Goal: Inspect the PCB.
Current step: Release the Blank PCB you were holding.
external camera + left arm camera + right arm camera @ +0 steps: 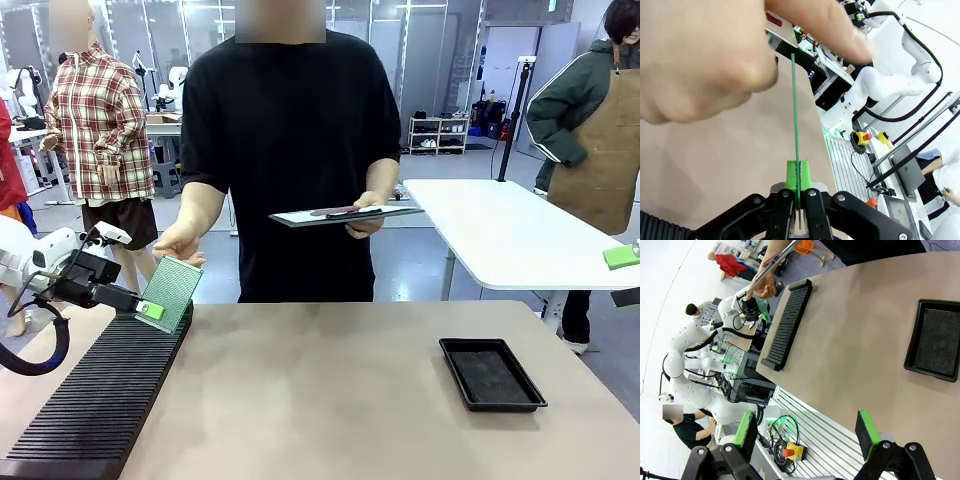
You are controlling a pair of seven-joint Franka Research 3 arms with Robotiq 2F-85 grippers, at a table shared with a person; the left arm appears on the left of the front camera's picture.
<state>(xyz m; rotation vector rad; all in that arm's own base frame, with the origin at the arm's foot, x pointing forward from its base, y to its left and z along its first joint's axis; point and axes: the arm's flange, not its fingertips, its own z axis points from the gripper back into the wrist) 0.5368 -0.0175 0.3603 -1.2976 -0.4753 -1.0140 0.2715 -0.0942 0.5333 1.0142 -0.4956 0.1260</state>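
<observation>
Item: PCB (172,290), a thin green board with a pale dotted face.
Location: clamped in the left hand (150,310) and rising from its pads. It is off the surface (330,400), above the far end of the rack (100,400).
Attitude: near upright, leaning a little. It shows a broad face in the front view and a thin green line from the wrist (795,115).
Left hand: shut on the board's lower edge, one green pad on each side (798,175).
Right hand (806,430): jaws wide apart with nothing between them, well apart from the PCB.
Person's hand (180,240): just beyond the left hand, at the board's top edge. Whether it touches cannot be told.
Clipboard (345,214): held level in the person's other hand, well apart from the left hand.
Tray (508,407): on the surface, far from the left hand, with nothing seen in it.
Done, as judged: the board is raised and offered to the person.
Left, as judged: the look-over itself, perhaps a handover, then setting the board down. Where it goes cannot be told.
Condition: straight and flat seen edge-on, with no bend visible. Fine detail is too small to judge.
</observation>
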